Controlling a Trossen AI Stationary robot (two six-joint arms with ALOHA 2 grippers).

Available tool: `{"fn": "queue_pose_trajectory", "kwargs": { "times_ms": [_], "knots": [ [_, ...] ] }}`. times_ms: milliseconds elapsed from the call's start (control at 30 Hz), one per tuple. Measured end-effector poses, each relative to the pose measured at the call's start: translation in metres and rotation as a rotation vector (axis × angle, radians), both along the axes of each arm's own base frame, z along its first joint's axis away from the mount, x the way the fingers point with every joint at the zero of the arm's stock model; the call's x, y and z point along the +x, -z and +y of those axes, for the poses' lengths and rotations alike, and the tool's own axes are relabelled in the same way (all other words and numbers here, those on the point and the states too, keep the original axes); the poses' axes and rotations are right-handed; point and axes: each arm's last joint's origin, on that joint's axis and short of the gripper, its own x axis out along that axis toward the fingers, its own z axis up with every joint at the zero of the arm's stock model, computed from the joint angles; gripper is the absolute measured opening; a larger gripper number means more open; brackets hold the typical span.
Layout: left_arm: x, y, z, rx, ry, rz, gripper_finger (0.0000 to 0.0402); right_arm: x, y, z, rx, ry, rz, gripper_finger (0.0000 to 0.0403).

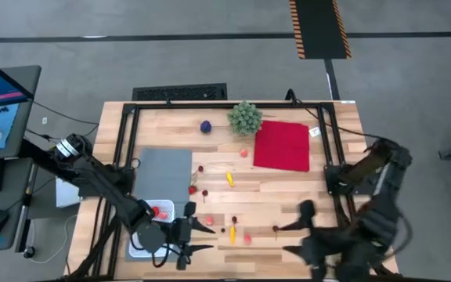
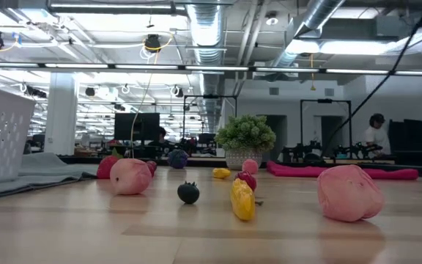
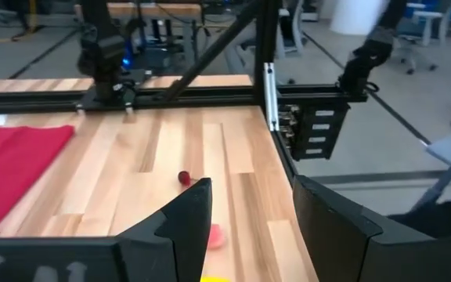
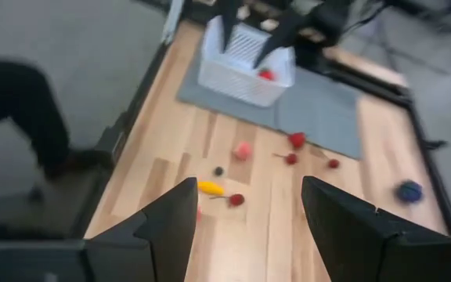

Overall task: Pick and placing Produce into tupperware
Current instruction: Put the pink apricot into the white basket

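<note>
The white mesh-walled tupperware (image 1: 149, 229) stands on a grey mat near the table's near left corner, with a red piece (image 1: 161, 210) inside. The other produce lies scattered on the wood: a purple ball (image 1: 206, 126), yellow pieces (image 1: 229, 178), pink pieces (image 1: 247, 237) and small dark red ones (image 1: 276, 229). My left gripper (image 1: 203, 236) hangs open just right of the tupperware, above the table's near edge. Its wrist view shows a pink piece (image 3: 214, 235) beyond its fingers. My right gripper (image 1: 288, 238) is open too, raised near the near edge and facing the left one.
A green bushy plant (image 1: 244, 117) stands at the far edge beside a red cloth square (image 1: 282, 145). The grey mat (image 1: 161, 168) lies on the left half. A black frame (image 1: 124, 133) rims the table. Bare wood shows in the middle.
</note>
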Motion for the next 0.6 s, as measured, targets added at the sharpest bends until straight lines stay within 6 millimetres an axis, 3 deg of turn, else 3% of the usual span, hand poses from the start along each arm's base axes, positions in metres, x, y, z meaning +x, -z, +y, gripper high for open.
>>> {"fn": "queue_pose_trajectory", "kwargs": {
  "times_ms": [267,433,600],
  "knots": [
    [0.023,0.0,0.029,0.009,0.062,0.014,0.0171,-0.075,0.042,-0.016,0.141,0.087,-0.236,0.0255],
    [0.038,0.001,0.052,-0.007,0.047,0.026,0.0171,-0.099,0.088,-0.035,0.198,0.151,-0.347,0.0255],
    [0.051,0.004,0.075,-0.107,-0.08,0.037,0.0171,-0.107,0.13,-0.053,0.241,0.209,-0.456,0.0255]
  ]
}}
